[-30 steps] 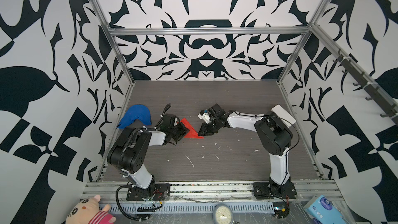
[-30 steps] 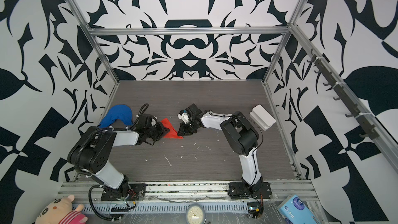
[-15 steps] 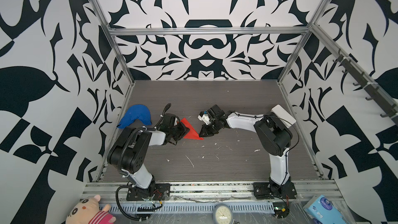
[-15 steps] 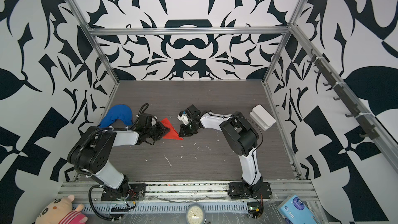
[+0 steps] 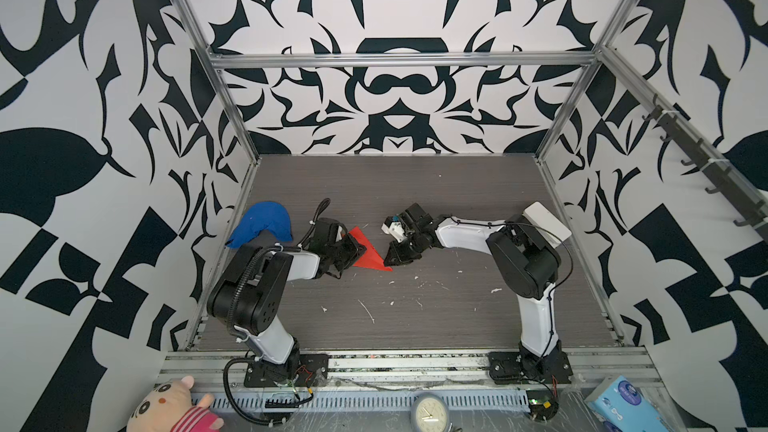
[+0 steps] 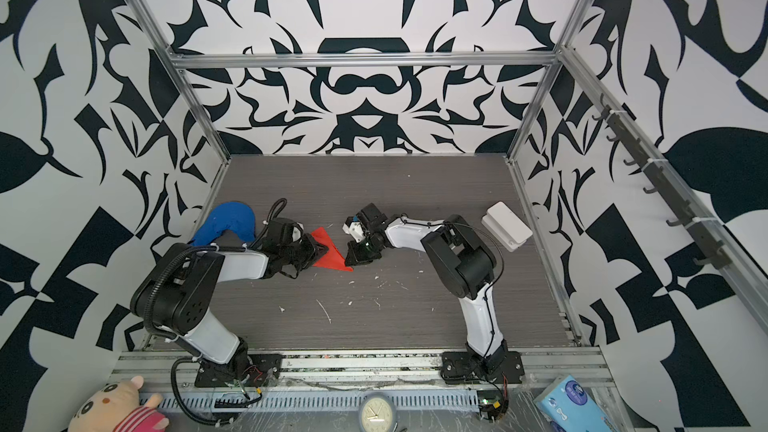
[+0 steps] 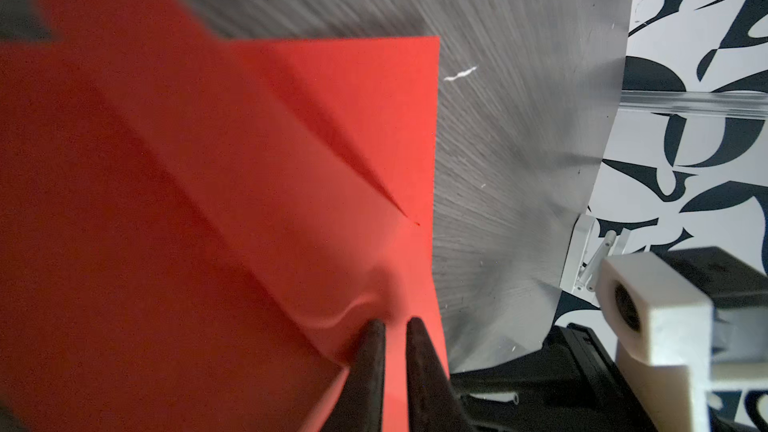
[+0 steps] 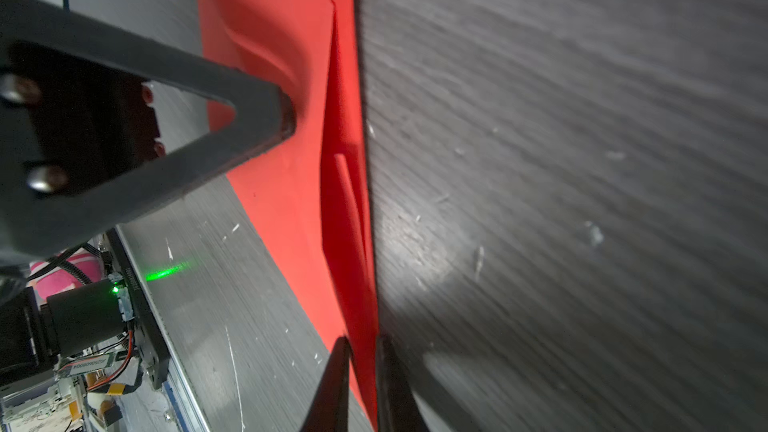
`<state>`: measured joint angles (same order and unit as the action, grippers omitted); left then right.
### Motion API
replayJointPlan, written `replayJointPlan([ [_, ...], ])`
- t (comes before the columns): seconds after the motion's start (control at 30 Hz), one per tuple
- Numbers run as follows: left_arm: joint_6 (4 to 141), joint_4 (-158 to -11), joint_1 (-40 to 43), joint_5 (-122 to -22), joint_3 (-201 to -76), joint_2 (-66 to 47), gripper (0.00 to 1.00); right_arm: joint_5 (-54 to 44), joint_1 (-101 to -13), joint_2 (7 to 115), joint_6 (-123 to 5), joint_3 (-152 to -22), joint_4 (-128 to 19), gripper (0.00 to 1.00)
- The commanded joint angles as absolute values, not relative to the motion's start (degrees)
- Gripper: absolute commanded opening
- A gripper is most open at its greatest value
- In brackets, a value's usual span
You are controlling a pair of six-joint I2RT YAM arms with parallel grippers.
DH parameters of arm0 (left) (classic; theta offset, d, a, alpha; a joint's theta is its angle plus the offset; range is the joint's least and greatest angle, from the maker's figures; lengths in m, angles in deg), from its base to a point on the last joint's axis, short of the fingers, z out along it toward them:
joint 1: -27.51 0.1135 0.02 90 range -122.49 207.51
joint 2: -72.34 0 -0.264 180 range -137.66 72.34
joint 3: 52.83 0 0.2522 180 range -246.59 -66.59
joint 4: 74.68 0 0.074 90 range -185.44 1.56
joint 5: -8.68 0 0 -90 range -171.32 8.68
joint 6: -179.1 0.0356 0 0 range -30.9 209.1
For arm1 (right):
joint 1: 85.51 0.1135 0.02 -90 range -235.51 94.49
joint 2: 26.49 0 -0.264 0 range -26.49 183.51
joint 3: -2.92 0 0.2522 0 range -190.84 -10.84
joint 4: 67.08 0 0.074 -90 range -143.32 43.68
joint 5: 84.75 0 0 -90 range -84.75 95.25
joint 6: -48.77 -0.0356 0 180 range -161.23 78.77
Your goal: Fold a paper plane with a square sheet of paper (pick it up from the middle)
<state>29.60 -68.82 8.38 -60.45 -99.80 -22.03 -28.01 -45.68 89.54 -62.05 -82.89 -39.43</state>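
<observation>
The square sheet of paper point(image 5: 368, 253) point(image 6: 328, 253) is bright red and lies folded into a pointed triangle with layered flaps on the grey table, between both arms. My left gripper point(image 5: 359, 249) point(image 6: 318, 249) is at its left side. In the left wrist view this gripper point(image 7: 395, 322) has its jaws nearly together on the paper point(image 7: 249, 160), which puckers at the tips. My right gripper point(image 5: 389, 261) point(image 6: 349, 261) is at the paper's pointed near corner. In the right wrist view it point(image 8: 363, 340) pinches the folded edge of the paper point(image 8: 291, 201).
A blue cloth lump point(image 5: 262, 224) lies behind the left arm. A white box point(image 5: 546, 222) sits by the right wall. White scraps point(image 5: 365, 311) dot the table in front. A plush toy point(image 5: 170, 407), a clock point(image 5: 430, 411) and a tissue pack point(image 5: 623, 403) lie beyond the front rail.
Both arms and the red paper stay almost where they were; the right gripper has only shifted slightly at the paper's point.
</observation>
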Motion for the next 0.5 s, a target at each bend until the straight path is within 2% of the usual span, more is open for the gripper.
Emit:
replayJointPlan([
  [0.0,30.4,-70.0,8.4,-59.9,-100.4,-23.3,0.15,-27.3,-45.5,85.7,-61.6,-84.0,-41.7,0.18],
  [0.3,30.7,-70.2,8.4,-59.6,-100.4,-23.4,0.15,-27.0,-45.4,87.7,-61.5,-85.8,-43.6,0.27],
  [0.47,30.7,-70.2,8.4,-59.7,-100.6,-23.9,0.15,-28.7,-44.9,90.5,-60.8,-88.6,-42.1,0.27],
])
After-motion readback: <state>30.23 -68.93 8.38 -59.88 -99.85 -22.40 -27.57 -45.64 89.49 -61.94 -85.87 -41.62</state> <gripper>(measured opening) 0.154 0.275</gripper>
